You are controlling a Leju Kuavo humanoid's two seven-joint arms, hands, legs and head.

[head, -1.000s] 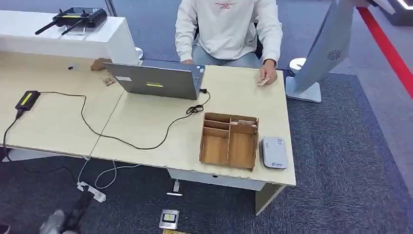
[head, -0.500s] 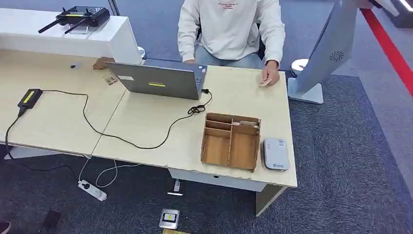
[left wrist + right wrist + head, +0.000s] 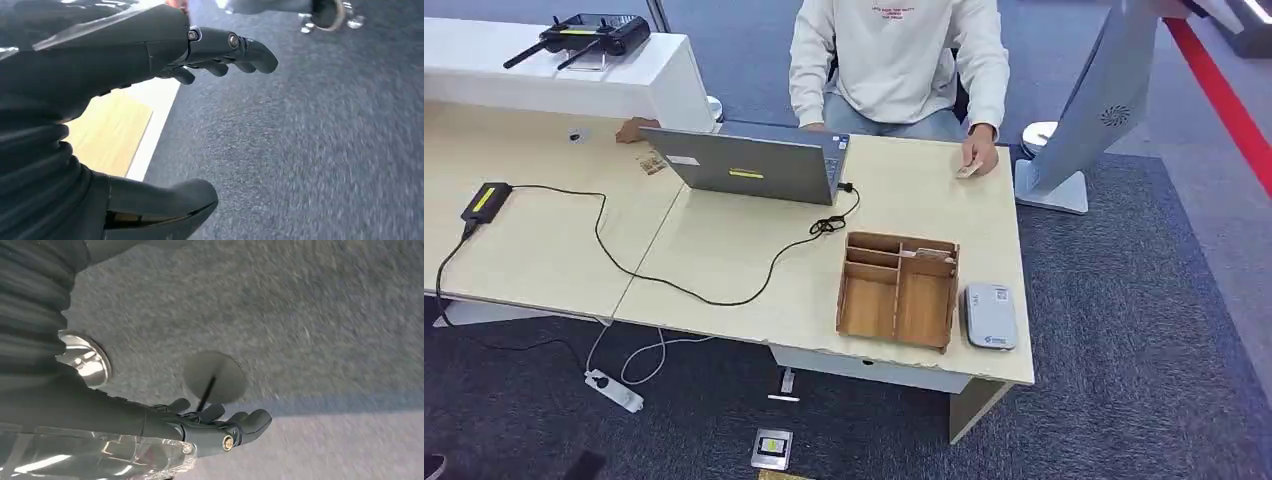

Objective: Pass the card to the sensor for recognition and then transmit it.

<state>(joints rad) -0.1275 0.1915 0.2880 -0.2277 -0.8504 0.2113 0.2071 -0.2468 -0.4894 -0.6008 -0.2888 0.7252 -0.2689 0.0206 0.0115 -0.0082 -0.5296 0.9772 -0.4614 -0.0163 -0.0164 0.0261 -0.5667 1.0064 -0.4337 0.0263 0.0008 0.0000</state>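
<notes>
A person seated at the table's far side rests a hand [image 3: 975, 152] on a small card [image 3: 965, 171] near the far right corner. The sensor [image 3: 990, 316], a flat grey-white reader, lies at the table's near right, beside a wooden organiser box [image 3: 896, 290]. In the left wrist view my left hand [image 3: 150, 55] hangs over dark carpet, fingers apart, holding nothing. My right hand [image 3: 200, 427] also hangs over carpet, fingers stretched out and empty. Both hands are well away from the card and the sensor.
An open laptop [image 3: 749, 163] stands at the table's far middle, its black cable [image 3: 674, 285] running left to a small black device [image 3: 486, 202]. A grey stand [image 3: 1079, 110] rises right of the table. A power strip [image 3: 614, 392] lies on the carpet below.
The head view has shifted slightly. My left hand, seen at the lower left edge one second ago, has mostly dropped out of that view. The person's hand stays on the card.
</notes>
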